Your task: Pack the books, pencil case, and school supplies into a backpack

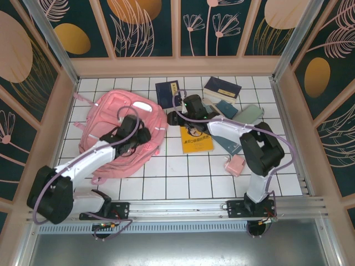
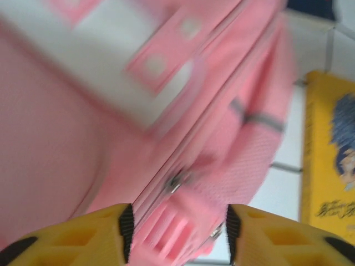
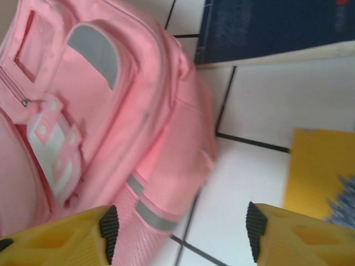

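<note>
The pink backpack [image 1: 113, 130] lies flat at the left of the tiled floor. My left gripper [image 1: 143, 136] hovers over its right side; in the left wrist view the fingers [image 2: 178, 233] stand apart with the blurred zip edge of the backpack [image 2: 83, 138] between them. My right gripper [image 1: 176, 116] is open at the backpack's upper right corner, its jaws [image 3: 182, 233] spanning the backpack's edge [image 3: 111, 111] and bare tile. The yellow book [image 1: 197, 139] [image 3: 321, 166] [image 2: 327, 166] lies just right of the backpack. Two navy books [image 1: 168, 93] [image 1: 222, 88] lie farther back; one [image 3: 266, 27] shows in the right wrist view.
Teal pads [image 1: 226, 108] [image 1: 233, 145], a mint pouch [image 1: 252, 113] and a small pink block [image 1: 236, 164] lie right of the yellow book, around my right arm. Patterned walls enclose the floor on three sides. A metal rail [image 1: 183, 208] runs along the near edge.
</note>
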Available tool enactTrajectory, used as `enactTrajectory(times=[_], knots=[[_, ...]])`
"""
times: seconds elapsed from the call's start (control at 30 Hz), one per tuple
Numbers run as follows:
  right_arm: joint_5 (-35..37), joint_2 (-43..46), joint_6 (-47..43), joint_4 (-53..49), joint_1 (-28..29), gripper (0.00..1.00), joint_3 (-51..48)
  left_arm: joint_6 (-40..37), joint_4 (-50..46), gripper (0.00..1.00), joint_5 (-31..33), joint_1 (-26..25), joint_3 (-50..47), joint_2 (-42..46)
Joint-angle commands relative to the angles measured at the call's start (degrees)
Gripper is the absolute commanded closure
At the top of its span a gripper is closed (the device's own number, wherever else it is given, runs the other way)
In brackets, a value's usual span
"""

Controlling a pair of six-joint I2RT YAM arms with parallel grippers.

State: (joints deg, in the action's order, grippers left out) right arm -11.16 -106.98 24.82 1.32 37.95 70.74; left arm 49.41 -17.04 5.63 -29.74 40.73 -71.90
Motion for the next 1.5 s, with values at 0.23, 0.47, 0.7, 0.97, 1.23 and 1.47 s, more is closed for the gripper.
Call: enactTrajectory(times=[0.23,0.47,0.7,0.97,1.23,1.47], knots=[[0.6,-14.6,0.1,-8.2,0.4,0.3,11.9,14.1,-9.9,0.57,-3.7,-2.1,-9.1,10.3],[-2.9,-19.0,0.1,-7.8,1.1,0.34,15.8,9.2,-8.8,0.61,4.9,0.0,-11.0,3.2],[-4.2,-20.4,1.0,-7.4,1.2,0.86,17.5,0.0,-7.7,0.61,8.9,6.1,-7.1,-3.0],[-3.7,-11.5,6.5,-3.9,1.7,1.0,8.9,-9.5,-4.5,0.6,14.5,10.6,-1.6,-8.3],[-1.7,-10.2,12.7,-5.0,2.0,0.47,7.5,-8.4,0.1,0.5,2.3,9.8,-4.4,-0.1],[-4.0,-3.0,23.3,0.0,3.2,0.32,-0.4,-3.5,5.6,0.51,0.5,2.6,-11.3,7.4]])
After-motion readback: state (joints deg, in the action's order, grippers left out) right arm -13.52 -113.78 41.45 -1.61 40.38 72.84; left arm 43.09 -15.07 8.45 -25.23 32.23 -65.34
